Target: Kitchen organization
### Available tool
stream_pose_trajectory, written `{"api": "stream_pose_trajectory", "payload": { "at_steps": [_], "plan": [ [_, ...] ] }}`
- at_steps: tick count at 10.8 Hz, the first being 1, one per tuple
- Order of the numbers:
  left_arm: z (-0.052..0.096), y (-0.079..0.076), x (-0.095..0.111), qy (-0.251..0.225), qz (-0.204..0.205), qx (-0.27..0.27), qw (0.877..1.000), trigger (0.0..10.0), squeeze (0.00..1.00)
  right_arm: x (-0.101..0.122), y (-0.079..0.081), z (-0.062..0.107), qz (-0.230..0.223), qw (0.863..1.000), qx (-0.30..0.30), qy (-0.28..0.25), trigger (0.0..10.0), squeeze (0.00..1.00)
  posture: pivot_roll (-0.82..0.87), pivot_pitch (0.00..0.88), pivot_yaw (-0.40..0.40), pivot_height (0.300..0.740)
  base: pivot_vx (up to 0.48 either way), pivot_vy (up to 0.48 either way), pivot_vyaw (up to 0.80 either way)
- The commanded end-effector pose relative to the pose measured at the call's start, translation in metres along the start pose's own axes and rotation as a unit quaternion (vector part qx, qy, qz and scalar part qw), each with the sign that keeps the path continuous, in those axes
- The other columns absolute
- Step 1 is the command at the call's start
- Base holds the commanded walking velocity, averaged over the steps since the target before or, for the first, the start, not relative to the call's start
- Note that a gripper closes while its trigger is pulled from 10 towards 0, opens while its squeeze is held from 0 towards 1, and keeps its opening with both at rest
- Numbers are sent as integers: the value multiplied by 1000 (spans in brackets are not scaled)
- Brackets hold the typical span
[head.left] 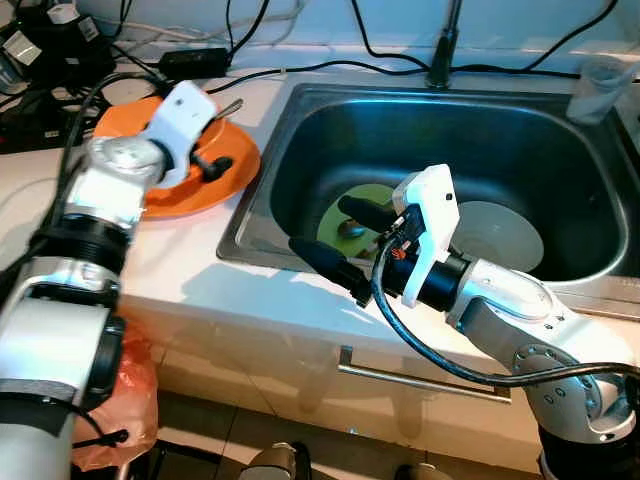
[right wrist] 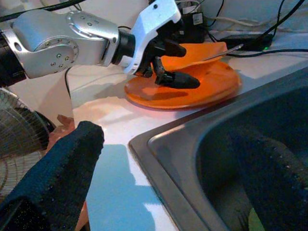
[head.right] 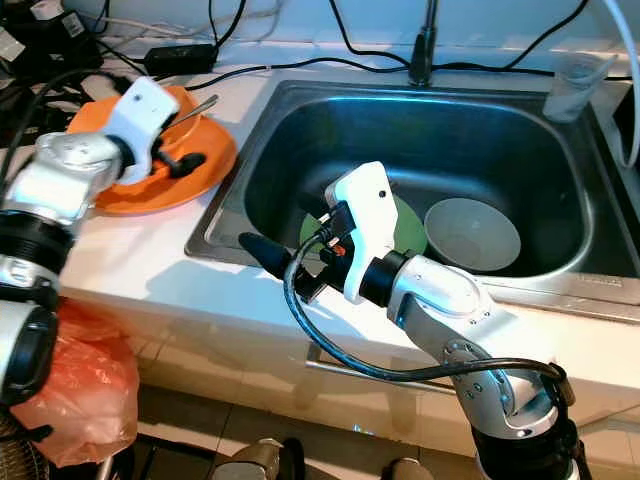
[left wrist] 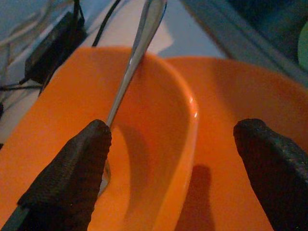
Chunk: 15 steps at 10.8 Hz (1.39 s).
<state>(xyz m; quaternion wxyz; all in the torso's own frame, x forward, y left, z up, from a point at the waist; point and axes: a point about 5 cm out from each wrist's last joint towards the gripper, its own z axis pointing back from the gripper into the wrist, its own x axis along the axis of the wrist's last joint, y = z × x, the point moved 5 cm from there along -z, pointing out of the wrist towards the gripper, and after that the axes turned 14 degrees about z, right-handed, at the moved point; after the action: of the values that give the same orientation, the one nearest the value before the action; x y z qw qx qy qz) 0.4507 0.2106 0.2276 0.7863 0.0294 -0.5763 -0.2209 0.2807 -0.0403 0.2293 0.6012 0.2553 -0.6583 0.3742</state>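
Your left hand (head.left: 205, 155) is over the orange plate (head.left: 235, 170) on the white surface (head.left: 190, 265), left of the sink (head.left: 300, 110). Its fingers are spread: in the left wrist view one finger (left wrist: 72, 178) sits inside the orange bowl (left wrist: 163, 120) and the other (left wrist: 274, 168) is outside the bowl's rim, above the plate. The bowl rests on the plate. A metal spoon (left wrist: 137, 48) lies in the bowl, its handle running out past the far rim; the inner finger is just beside the spoon's lower end, contact not resolvable.

Your right hand (head.left: 335, 240) is at the sink's front left corner, fingers spread wide and gripping nothing; one finger (right wrist: 62, 178) is over the surface, the other (right wrist: 274, 178) over the basin.

In the basin: a green plate (head.left: 370, 200), partly hidden by the right hand, and a grey bowl (head.left: 500, 235) just beside it. A clear plastic cup (head.left: 600, 88) stands at the sink's far right corner. Black cables (head.left: 330, 65) run along the back edge.
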Motion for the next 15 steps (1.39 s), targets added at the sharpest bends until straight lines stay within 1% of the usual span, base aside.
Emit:
{"api": "stream_pose_trajectory", "payload": {
  "at_steps": [1,2,4,6,9,13,15],
  "plan": [
    [3,3,-8,16,-5,-11,1000,10000,0,3,2,-2,5,1000,7,-5,10000,0,-43,94,112,740,0,0,0],
    [3,1,-10,21,-7,-21,1000,10000,0,3,2,-2,4,1000,7,-5,10000,0,-40,95,113,740,0,0,0],
    [4,-7,-16,32,-11,-58,998,10000,0,3,3,-2,4,1000,7,-6,10000,0,-37,96,112,740,0,0,0],
    [6,-15,-15,31,-3,-90,995,10000,0,3,3,-2,4,1000,7,-6,10000,0,-35,97,111,740,0,0,0],
    [9,-24,-10,26,-6,-120,992,10000,0,3,2,-2,4,1000,7,-6,10000,0,-35,96,111,740,0,0,0],
    [16,-31,2,16,-14,-141,990,10000,0,2,1,-3,4,1000,7,-5,10000,0,-32,94,111,740,0,0,0],
    [22,-36,9,12,-20,-155,988,10000,0,2,0,-3,5,1000,6,-5,10000,0,-26,93,109,740,0,0,0]
  ]
}}
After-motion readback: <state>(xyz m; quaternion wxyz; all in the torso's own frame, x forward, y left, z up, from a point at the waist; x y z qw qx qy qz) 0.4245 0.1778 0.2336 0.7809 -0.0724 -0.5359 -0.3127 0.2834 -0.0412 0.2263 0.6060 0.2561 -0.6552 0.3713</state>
